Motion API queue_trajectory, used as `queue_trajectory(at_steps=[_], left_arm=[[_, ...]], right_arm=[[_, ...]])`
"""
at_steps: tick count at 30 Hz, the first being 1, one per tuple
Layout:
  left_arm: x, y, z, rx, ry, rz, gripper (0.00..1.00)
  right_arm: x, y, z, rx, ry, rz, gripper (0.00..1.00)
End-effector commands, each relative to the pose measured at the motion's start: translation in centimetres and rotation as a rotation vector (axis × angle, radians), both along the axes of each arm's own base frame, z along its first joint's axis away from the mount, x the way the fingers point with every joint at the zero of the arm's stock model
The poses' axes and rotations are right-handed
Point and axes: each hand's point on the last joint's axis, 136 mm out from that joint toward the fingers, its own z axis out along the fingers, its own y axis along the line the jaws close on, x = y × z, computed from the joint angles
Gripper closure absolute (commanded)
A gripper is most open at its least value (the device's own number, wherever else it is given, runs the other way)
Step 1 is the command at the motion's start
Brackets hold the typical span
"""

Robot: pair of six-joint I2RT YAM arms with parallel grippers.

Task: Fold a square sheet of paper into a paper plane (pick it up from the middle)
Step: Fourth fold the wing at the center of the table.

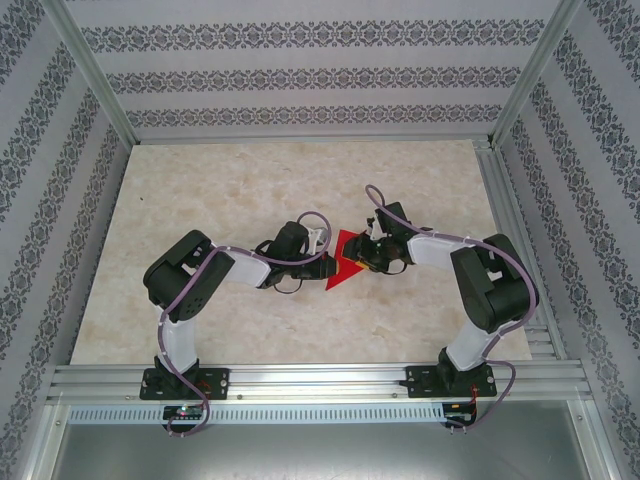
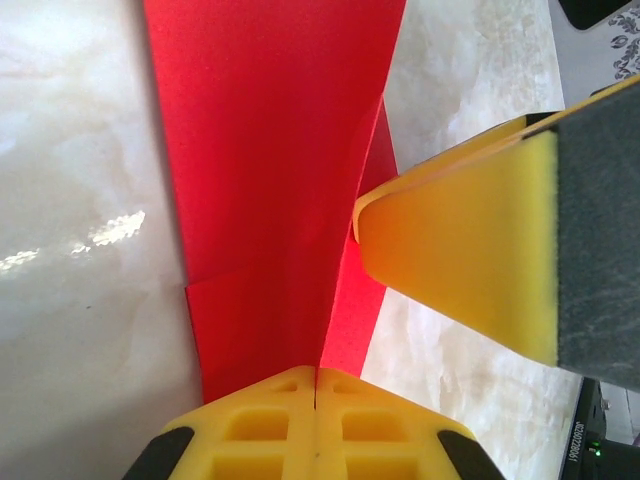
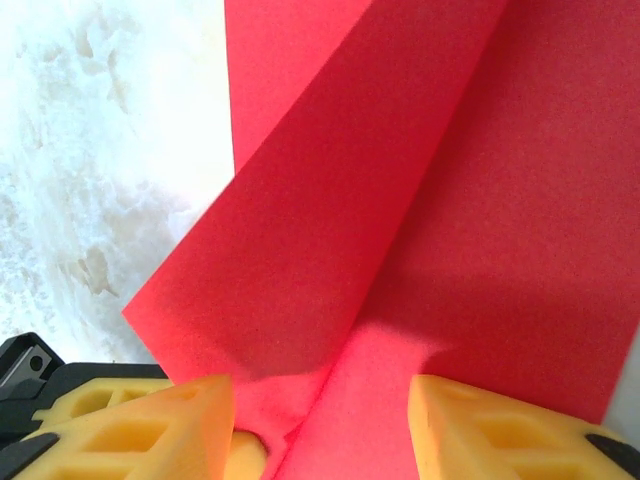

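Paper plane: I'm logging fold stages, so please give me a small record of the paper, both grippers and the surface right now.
item: paper plane, bright red, creased, folded layers overlapping
position: mid-table, between the two grippers
left gripper: shut, pinching the paper along a crease
right gripper: jaws apart, paper between them, not clamped
surface: pale marbled table

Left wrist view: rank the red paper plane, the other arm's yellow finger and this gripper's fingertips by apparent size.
1. paper plane, clearly largest.
2. right arm's yellow finger.
3. fingertips of the left gripper, cropped by the frame.
Two and three look close; nearness to the lens makes that unsure.
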Motion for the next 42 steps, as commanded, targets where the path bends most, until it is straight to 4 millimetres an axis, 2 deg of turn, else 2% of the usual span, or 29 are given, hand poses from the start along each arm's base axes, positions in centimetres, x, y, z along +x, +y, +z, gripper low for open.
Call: queue_trajectory(at_steps=[1,8,24,28,34,42], left_arm=[[0.1,-0.7,0.1,-0.013,-0.002,-0.021,0.96],[0.3,-0.6,-0.1,-0.026,0.023,0.001,0.96],[0.8,0.0,-0.7,-0.035,0.061,0.043,0.95],[0.8,0.0,-0.6,-0.041,0.060,0.039,0.90],[0.8,0.0,-0.2,-0.050,0.049,0.039,0.75],[0.5,0.6,0.2,-0.037,0.040,0.055,0.71]], right_arm=[[0.5,0.1,1.5,0.016,-0.059,0.035,0.50],[0.5,0.7,1.5,-0.002,-0.065,0.074,0.50],[0.7,0.8,-1.1,-0.085,0.004,0.081,0.52],[0.6,0.3,-2.0,-0.116,0.031,0.056,0.53],[0.4,-0.8,-3.4,-0.175,0.085,-0.011,0.52],[-0.6,-2.5,-5.4,-0.276,0.172,-0.059,0.51]])
